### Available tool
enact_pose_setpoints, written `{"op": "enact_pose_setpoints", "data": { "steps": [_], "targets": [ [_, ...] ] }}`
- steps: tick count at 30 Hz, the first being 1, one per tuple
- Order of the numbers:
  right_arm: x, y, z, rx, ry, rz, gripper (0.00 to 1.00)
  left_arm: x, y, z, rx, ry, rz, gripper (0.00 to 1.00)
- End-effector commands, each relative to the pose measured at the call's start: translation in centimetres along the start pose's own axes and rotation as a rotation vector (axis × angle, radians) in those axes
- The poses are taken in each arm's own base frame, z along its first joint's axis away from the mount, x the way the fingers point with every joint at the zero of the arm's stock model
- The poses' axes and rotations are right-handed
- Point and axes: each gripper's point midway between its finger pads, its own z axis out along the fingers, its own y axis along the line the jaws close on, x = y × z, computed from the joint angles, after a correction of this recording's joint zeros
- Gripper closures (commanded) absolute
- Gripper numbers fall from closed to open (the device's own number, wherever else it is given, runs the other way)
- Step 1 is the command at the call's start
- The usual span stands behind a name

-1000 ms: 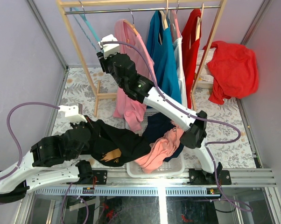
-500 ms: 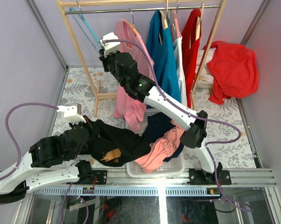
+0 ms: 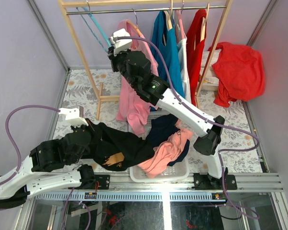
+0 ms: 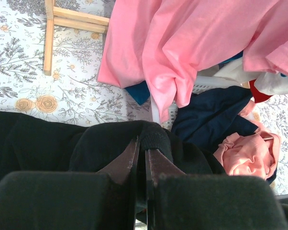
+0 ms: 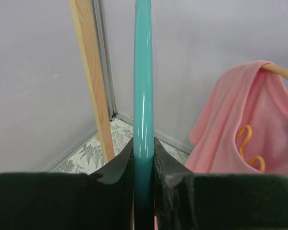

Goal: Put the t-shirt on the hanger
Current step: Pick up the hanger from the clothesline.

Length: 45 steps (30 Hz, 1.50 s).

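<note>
The black t-shirt (image 3: 120, 148) with a tan print hangs from my raised left gripper, draping down to the basket's left edge. My left gripper (image 3: 89, 128) is shut on a fold of its ribbed edge, seen in the left wrist view (image 4: 143, 146) with black cloth (image 4: 105, 139) between the jaws. The light blue hanger (image 3: 97, 24) hangs from the rack's rail at the far left. My right gripper (image 3: 113, 42) is shut on one of its arms; in the right wrist view the teal bar (image 5: 143, 86) runs straight up from between the closed jaws (image 5: 143, 148).
A wooden rack (image 3: 79, 43) holds a pink t-shirt (image 3: 134, 96), blue tops (image 3: 168, 57) and a red garment (image 3: 199, 38). A red cloth (image 3: 237, 72) drapes at the right. A white basket (image 3: 158, 175) holds a navy garment (image 3: 163, 129) and a pink one (image 3: 165, 151).
My right gripper has moved right and slightly up along the rack, carrying the blue hanger with it. The left arm has shifted only slightly and keeps its hold on the t-shirt.
</note>
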Motion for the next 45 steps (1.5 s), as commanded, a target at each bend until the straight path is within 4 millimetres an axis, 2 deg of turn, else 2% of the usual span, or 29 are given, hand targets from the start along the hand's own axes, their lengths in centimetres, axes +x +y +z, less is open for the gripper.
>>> {"op": "enact_pose_setpoints", "data": {
  "steps": [1,5,12,17,25,33,36,45],
  "targets": [
    [-8.9,-1.5,-2.7,-0.007,-0.159,0.083,1.00,-2.2,-0.7,-0.5,0.023,-0.054,-0.033,1.00],
    [-9.0,-1.6,-3.2,-0.013,-0.116,0.094,1.00,-2.3,-0.9,-0.6,0.028,-0.052,-0.032,1.00],
    [-6.7,-2.5,-4.3,0.024,-0.017,0.064,1.00,-2.1,-1.2,-0.5,0.033,-0.042,-0.028,1.00],
    [-6.2,-2.3,-5.4,-0.010,-0.004,0.066,1.00,-2.0,-1.3,-0.4,0.029,-0.038,-0.025,1.00],
    [-8.1,-2.6,-6.3,-0.025,-0.049,0.064,1.00,-1.4,-1.2,-0.1,0.016,-0.025,-0.031,1.00],
    [-8.2,-2.1,-6.9,-0.065,-0.025,0.071,1.00,-1.7,-0.9,-0.1,-0.003,-0.035,-0.026,1.00],
    [-7.8,-2.0,-7.0,-0.071,-0.010,0.080,1.00,-1.9,-0.8,-0.3,-0.005,-0.032,-0.026,1.00],
    [-8.4,-2.4,-8.8,-0.081,-0.035,0.110,1.00,-1.8,-0.3,-0.4,-0.012,-0.037,-0.031,1.00]
  ]
}}
